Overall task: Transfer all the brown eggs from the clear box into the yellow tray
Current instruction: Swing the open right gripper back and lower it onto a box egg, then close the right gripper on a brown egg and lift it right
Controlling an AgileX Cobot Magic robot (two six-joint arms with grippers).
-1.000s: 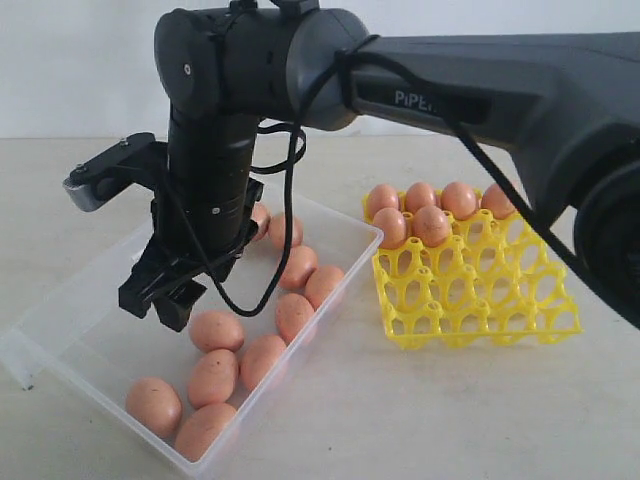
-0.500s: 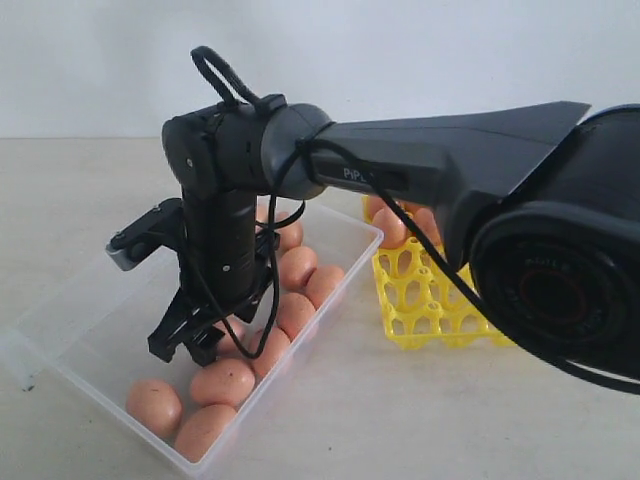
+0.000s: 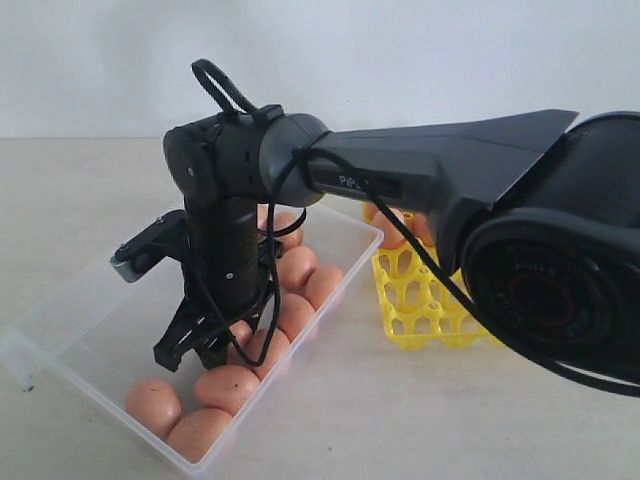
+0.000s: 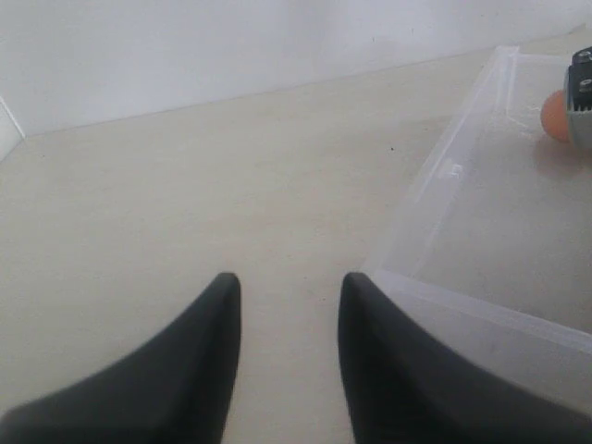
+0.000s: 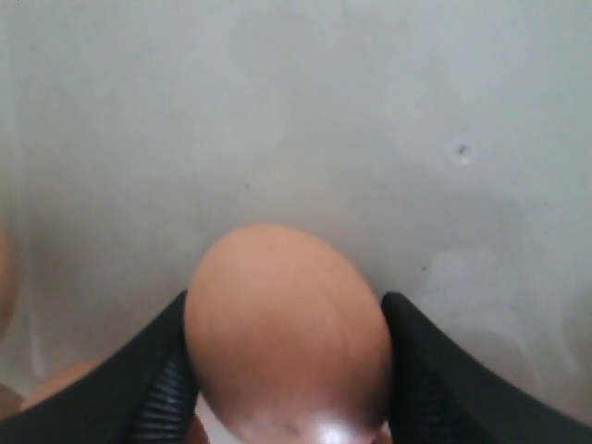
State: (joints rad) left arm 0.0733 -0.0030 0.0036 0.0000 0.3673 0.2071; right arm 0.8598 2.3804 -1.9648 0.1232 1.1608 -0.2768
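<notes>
1. Since a second ago the right arm [image 3: 430,180] has dropped and swung toward the camera. Its wrist now stands low inside the box, and its bulk covers most of the tray, which I could see whole before.
2. I have the clear box [image 3: 80,335] lying on the table [image 3: 380,420] at the left of the exterior view.
3. I see the yellow tray [image 3: 420,310] near the box on its right, not touching it. Only its near corner shows, with a couple of eggs [image 3: 392,228] in the back cups peeking out under the arm.
4. I see the brown eggs [image 3: 228,385] left in the box lying along the wall nearest the tray, three of them bunched at the near corner.
5. I read the right claw [image 5: 285,298] as closed on one egg [image 5: 287,351], its fingers against both flanks. The egg sits low over the box floor.
6. I have the left claw [image 4: 289,287] partly open with nothing between its fingers. It hangs over bare table just beside a corner of the box.
</notes>
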